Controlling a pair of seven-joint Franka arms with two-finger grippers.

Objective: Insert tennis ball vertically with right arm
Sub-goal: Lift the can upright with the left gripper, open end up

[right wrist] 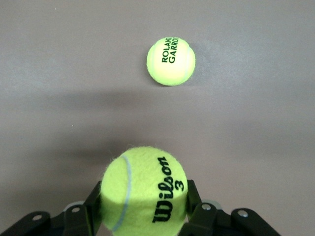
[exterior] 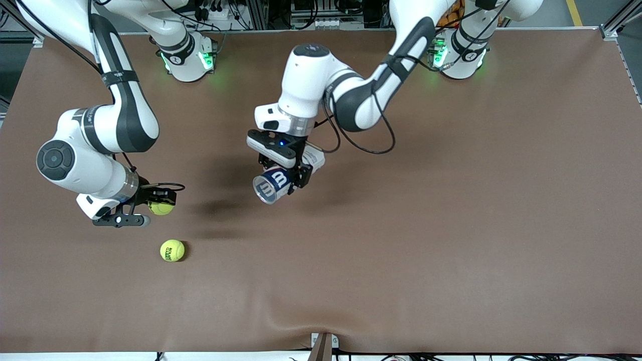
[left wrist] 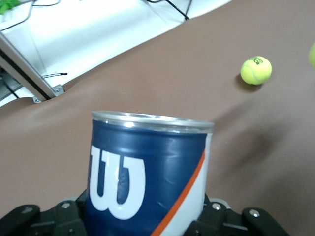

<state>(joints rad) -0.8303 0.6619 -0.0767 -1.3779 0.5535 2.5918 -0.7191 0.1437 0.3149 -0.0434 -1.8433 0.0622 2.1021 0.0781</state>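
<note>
Carry step: right gripper [exterior: 159, 206] clenched on tennis ball [right wrist: 143, 189], left gripper [exterior: 288, 176] grasping can [left wrist: 147, 172]; next, ball above the can's mouth.

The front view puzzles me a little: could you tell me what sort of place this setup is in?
Most likely a robotics lab. Two arms are mounted at a brown table, metal framing and cables run along its edge, and the right gripper and left gripper hold a tennis ball and a can.

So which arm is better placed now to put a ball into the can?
The right. Its gripper already holds a tennis ball in its jaws, while the left gripper is occupied with the can. The other ball lies on the table.
</note>
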